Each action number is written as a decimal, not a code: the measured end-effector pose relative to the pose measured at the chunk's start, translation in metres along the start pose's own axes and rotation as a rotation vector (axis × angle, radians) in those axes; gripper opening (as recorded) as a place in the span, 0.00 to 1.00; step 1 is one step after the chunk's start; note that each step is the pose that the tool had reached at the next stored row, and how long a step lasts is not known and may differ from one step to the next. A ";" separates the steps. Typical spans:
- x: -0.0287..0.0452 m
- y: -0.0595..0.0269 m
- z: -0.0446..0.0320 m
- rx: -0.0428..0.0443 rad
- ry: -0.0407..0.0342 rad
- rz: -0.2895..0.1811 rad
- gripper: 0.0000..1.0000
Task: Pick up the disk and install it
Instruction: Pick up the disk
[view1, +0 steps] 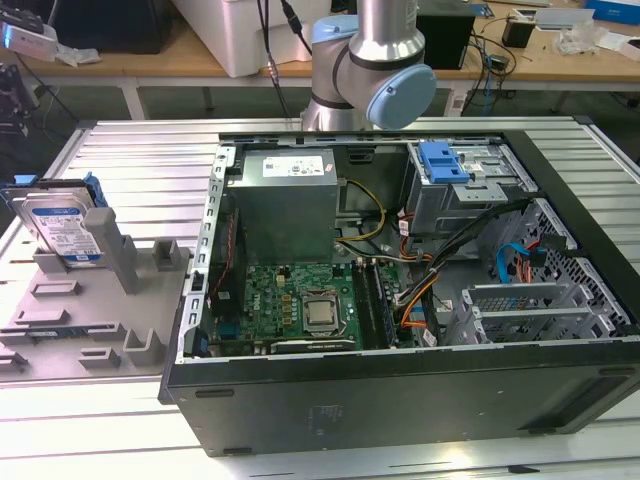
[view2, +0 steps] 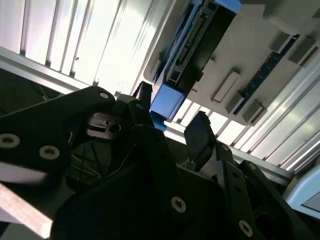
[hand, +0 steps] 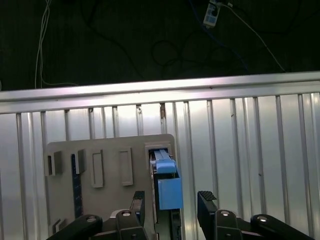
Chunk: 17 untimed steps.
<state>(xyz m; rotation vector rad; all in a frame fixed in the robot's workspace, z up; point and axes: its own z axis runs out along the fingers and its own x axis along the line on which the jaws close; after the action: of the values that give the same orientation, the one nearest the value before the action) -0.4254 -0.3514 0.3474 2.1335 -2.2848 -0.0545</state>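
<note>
In the exterior view the disk (view1: 62, 225) stands on edge in a grey holder (view1: 90, 310) near the worktop's (view1: 150, 160) edge at the exterior view's left, apart from the open computer case (view1: 400, 390). In the second wrist view the gripper (view2: 172, 107) has its jaws wide apart and empty, with the disk (view2: 195, 40) beyond them. The first wrist view shows the same of the gripper (hand: 172, 197) and the disk (hand: 165, 175).

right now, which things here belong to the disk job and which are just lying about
Job in hand:
disk, upright in the grey holder
gripper, open
computer case, lid off

Just there:
power supply
motherboard
cables
</note>
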 end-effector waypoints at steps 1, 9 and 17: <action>0.0000 0.0000 0.0008 -0.0001 0.0001 -0.001 0.54; 0.0001 -0.0001 0.0081 -0.0001 0.0007 -0.013 0.54; 0.0004 0.0022 0.0155 -0.0003 0.0014 -0.024 0.54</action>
<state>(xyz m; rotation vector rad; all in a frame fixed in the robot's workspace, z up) -0.4281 -0.3514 0.3320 2.1598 -2.2589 -0.0536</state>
